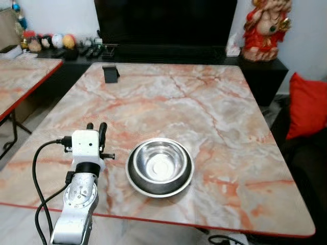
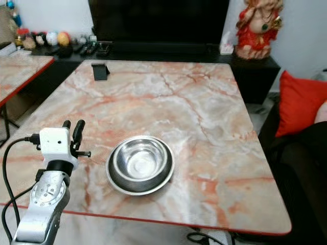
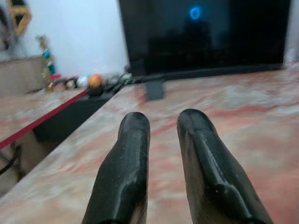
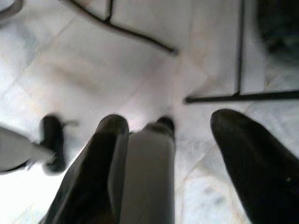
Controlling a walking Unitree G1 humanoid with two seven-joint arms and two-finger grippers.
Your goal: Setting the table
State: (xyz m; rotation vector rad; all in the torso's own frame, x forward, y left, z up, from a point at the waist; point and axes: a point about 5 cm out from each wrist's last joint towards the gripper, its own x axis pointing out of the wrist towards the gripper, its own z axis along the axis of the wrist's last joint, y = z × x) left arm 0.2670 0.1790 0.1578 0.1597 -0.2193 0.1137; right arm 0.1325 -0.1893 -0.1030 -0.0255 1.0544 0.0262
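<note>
One steel bowl (image 1: 160,166) sits lower centre on our counter (image 1: 214,107). Our left end effector (image 1: 96,127), fingers slightly parted and empty, hovers just beside it; a careless sweep could knock it off the near edge. Our right end effector (image 4: 168,140) hangs spread over floor.

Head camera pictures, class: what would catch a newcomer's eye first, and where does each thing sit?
A shiny steel bowl sits on the marble-patterned table near its front edge. Just left of it, apart from the bowl, the left claw hovers over the tabletop with its fingers a little open and empty. At the back right, a red figurine stands on the dark cabinet beside the black TV screen.
</note>
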